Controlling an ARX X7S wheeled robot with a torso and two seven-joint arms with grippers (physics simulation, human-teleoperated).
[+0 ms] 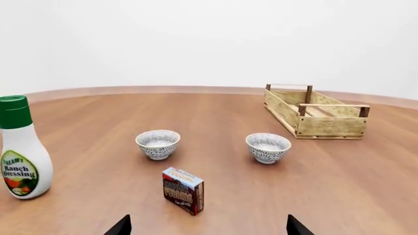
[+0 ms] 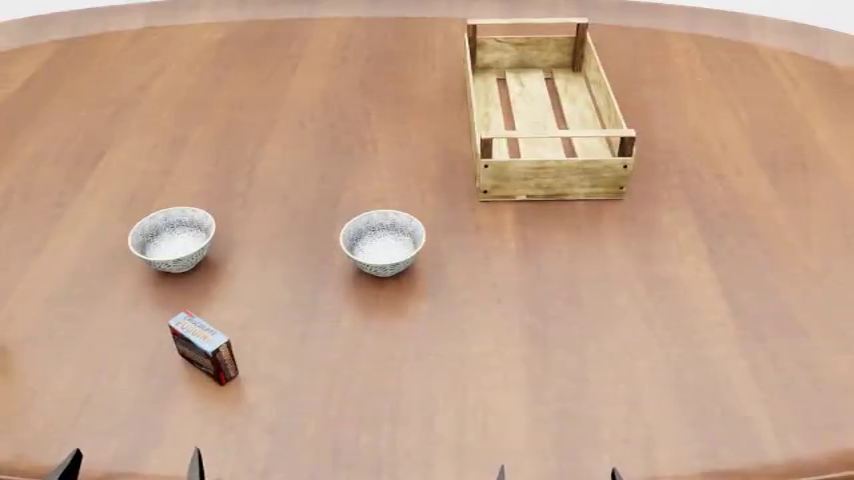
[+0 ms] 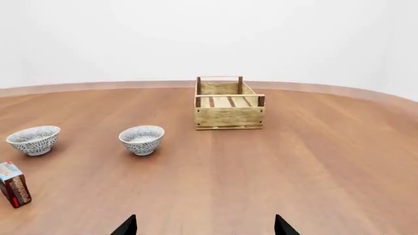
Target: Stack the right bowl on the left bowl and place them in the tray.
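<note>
While both bowls sat apart on counter [image 2: 427, 380]:
L bowl [image 2: 172, 238]: upright, unstacked
R bowl [image 2: 383, 241]: upright
Tray [image 2: 550, 178]: w/o bowls
L fingers [image 2: 130, 465]: apart, holding nothing
R fingers [image 2: 558, 472]: apart, holding nothing

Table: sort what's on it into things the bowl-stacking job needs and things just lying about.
Needed:
right bowl
left bowl
tray, nothing in it

Lying about:
pudding box, standing near the left bowl
ranch dressing bottle, seen only in the left wrist view

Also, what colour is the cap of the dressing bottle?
Green; the cap tops the white Ranch Dressing bottle, seen only in the left wrist view.
</note>
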